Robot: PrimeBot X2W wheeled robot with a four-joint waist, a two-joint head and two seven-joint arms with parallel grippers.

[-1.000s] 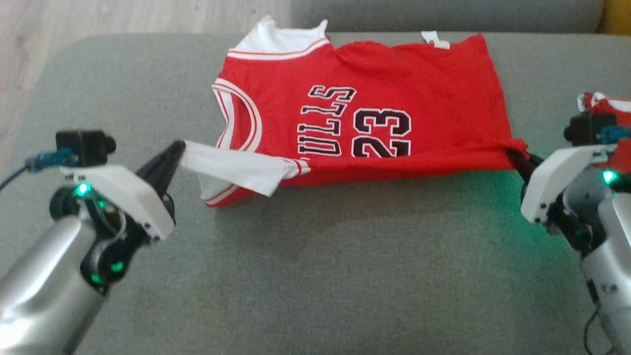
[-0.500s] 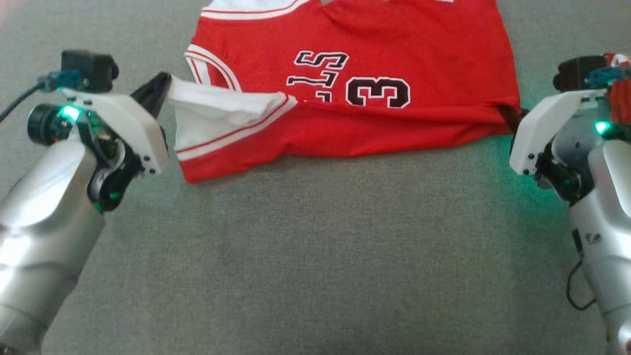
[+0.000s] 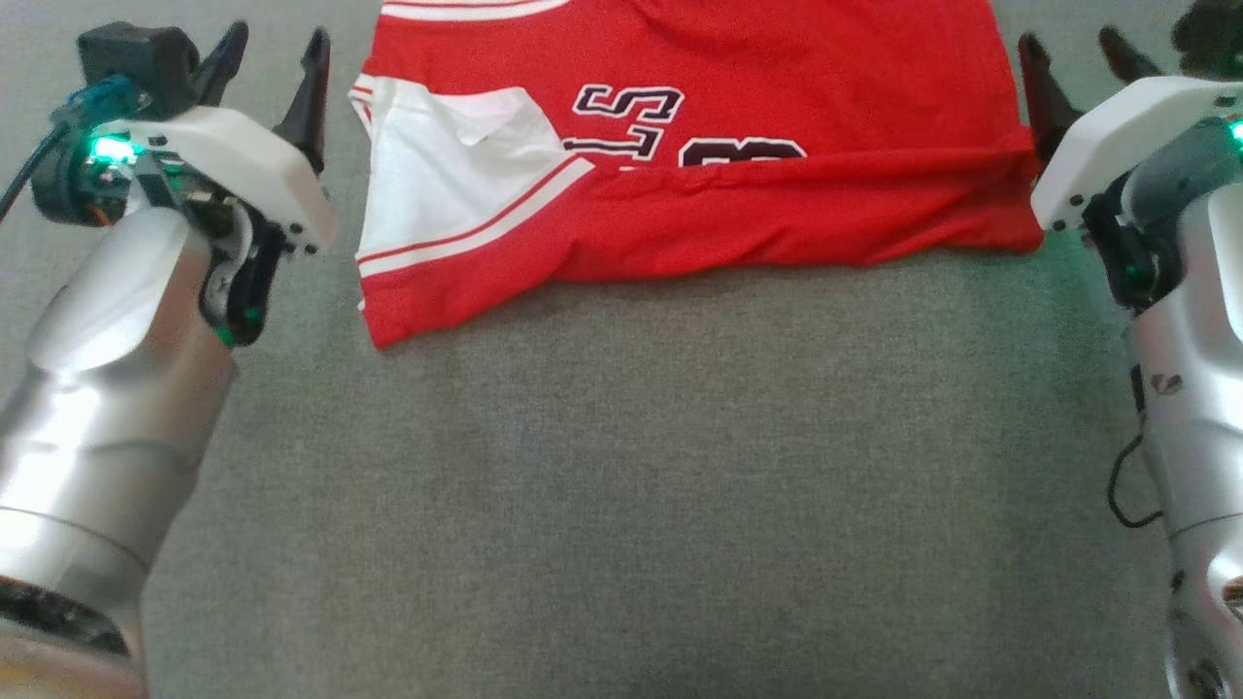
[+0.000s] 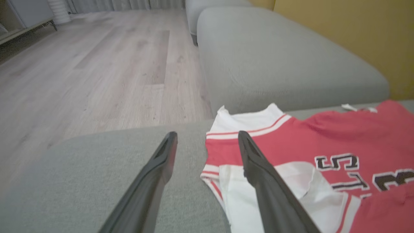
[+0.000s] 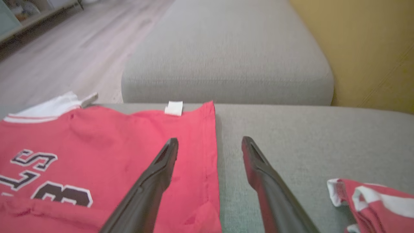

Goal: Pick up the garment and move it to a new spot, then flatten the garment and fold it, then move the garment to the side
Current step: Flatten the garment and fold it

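My left gripper [image 3: 275, 44] and right gripper [image 3: 1068, 44] have just sprung apart and let go, so on the grey cushion [image 3: 621, 466] the red jersey [image 3: 738, 214] lies free between them, 1 fold apparently laid, its white flap [image 3: 437, 175] dropped flat.

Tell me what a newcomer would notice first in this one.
A bright red jersey with black lettering and a white panel lies partly folded on the grey cushion, across the top of the head view. The left claw and right claw stand open at its two ends, holding nothing. In the right wrist view, a second crumpled red-and-white garment lies at the lower right.
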